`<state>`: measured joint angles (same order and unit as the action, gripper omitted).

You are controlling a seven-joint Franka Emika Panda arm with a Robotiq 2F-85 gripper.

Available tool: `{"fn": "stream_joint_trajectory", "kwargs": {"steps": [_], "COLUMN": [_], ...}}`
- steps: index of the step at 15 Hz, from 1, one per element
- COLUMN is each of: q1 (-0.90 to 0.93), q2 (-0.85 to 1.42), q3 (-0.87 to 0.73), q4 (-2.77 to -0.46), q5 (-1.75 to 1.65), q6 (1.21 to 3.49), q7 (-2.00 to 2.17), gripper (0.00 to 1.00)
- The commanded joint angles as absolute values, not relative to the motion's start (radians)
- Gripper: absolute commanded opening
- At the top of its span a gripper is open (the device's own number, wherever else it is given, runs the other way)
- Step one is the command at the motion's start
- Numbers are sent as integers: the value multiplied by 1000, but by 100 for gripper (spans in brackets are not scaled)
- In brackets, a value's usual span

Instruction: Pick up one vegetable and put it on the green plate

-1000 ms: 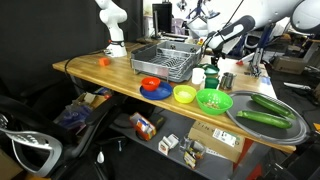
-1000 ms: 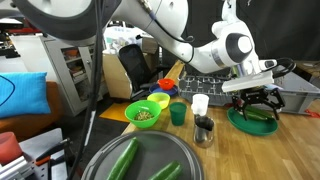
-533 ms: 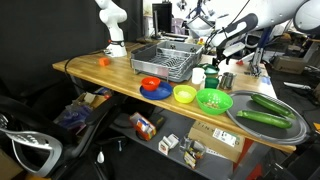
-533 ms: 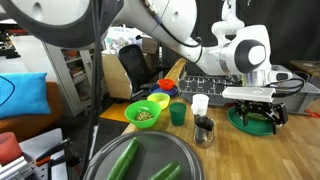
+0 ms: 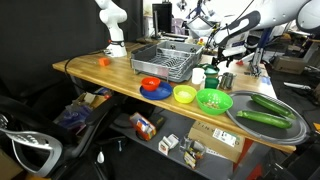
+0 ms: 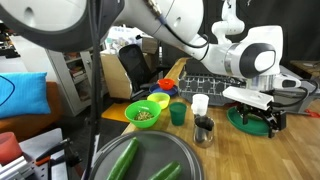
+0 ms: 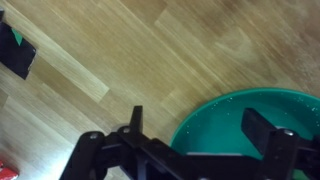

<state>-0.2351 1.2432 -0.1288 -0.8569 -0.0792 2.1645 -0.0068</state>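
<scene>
On counter point(image 6: 250, 155), far end: green plate point(image 6: 240, 123), flat on the wood, directly beneath the hand point(image 6: 262, 118). Hand: released, fingers spread wide, holding nothing; the wrist view shows the hand point(image 7: 193, 112) over the plate's point(image 7: 220, 125) rim. Grey tray point(image 6: 148, 150), near end: two cucumbers point(image 6: 125, 158), well apart from the plate. Lime bowl point(image 6: 143, 114): between tray and yellow bowl.

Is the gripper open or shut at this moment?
Open. In the wrist view the gripper has its fingers wide apart, with only the green plate and wooden table between them; nothing is held.
</scene>
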Motion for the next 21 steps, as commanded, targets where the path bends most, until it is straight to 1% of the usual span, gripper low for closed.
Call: {"fn": "stream_joint_trajectory", "kwargs": {"steps": [1,6,13,21], "q1": [-235,-267,-309,-347], "q2": [1243,1250,1270,1302], "q3": [-129,-87,-92,-52], "q4": [-857,-846,-837,-839], "q5": [-79,9,131,224], "q6": [2164,2178,2305,2388], "q7": [-7,77,226,254], "gripper": [100,100,100,100]}}
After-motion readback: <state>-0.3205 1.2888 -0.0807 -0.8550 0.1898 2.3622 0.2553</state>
